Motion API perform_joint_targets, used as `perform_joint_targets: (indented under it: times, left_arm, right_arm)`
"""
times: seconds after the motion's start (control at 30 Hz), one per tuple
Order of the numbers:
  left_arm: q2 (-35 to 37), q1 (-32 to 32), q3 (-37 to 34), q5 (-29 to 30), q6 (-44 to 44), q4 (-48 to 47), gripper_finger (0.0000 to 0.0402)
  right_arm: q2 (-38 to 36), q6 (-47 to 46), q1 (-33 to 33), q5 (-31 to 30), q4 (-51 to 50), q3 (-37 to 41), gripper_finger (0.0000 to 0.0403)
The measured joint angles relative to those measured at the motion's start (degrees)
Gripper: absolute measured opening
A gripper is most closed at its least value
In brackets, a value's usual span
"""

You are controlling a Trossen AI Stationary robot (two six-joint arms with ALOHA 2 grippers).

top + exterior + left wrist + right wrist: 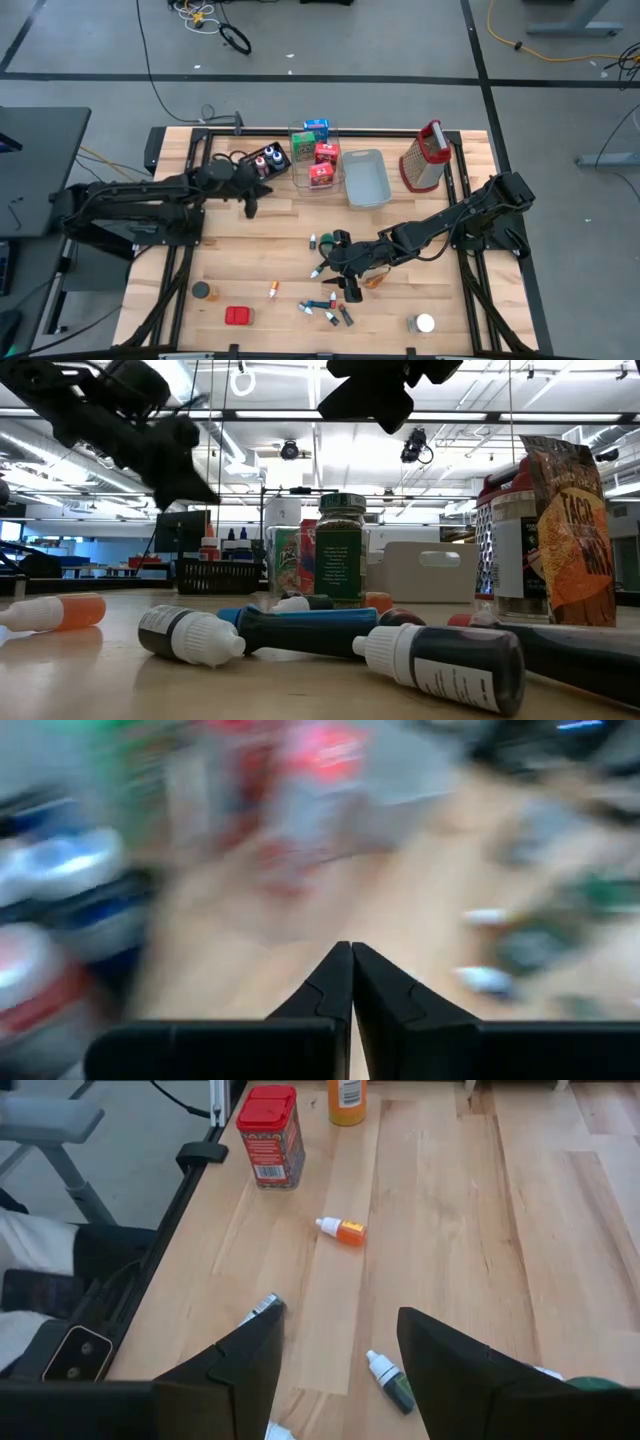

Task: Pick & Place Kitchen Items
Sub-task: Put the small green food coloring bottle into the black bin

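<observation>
Left gripper (250,208) closed, empty, arm reaching inward. Right gripper (347,283) half open, empty, arm stretched toward table centre.

boxes (320,150) in bin (296,178), tray (366,178) beside

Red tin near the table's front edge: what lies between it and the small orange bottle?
In the right wrist view, only bare wood separates the red tin from the small orange bottle; the high view agrees.

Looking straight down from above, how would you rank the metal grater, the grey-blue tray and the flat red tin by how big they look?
1. Tray
2. Grater, somewhat smaller than the tray
3. Red tin, clearly the smallest
</observation>
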State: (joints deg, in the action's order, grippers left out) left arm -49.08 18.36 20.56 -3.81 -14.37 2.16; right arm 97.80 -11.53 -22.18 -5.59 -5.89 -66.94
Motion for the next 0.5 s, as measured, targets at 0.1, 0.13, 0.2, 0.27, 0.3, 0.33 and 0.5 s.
perform_joint_targets:
  times: [0.1,0.13,0.2,0.27,0.3,0.33,0.5]
  left_arm:
    - [0.00,-4.13,0.00,-4.94,0.01,3.30,0.0016]
    - [0.00,-5.68,0.00,-5.25,0.04,3.99,0.0019]
    - [0.00,-8.93,0.00,-4.49,0.00,4.79,0.0025]
    - [0.00,-12.20,0.00,-3.27,-0.24,5.11,0.0033]
    - [0.00,-13.80,0.00,-2.80,-0.28,5.09,0.0037]
    - [0.00,-15.35,0.00,-2.49,-0.31,5.04,0.0041]
    - [-0.04,-22.93,0.00,-1.45,-1.51,5.42,0.0063]
  right_arm:
    - [0.00,0.02,0.01,-0.02,0.46,0.00,0.0206]
    - [0.00,0.02,0.00,-0.01,0.71,0.00,0.0206]
    - [0.00,0.00,0.01,-0.02,1.06,0.00,0.0206]
    - [0.00,0.02,0.01,0.00,1.02,0.00,0.0206]
    - [0.00,0.11,-0.01,0.00,0.89,0.00,0.0206]
    - [0.10,0.59,0.01,0.00,0.77,0.00,0.0206]
    - [2.54,5.57,0.01,0.02,1.98,0.00,0.0206]
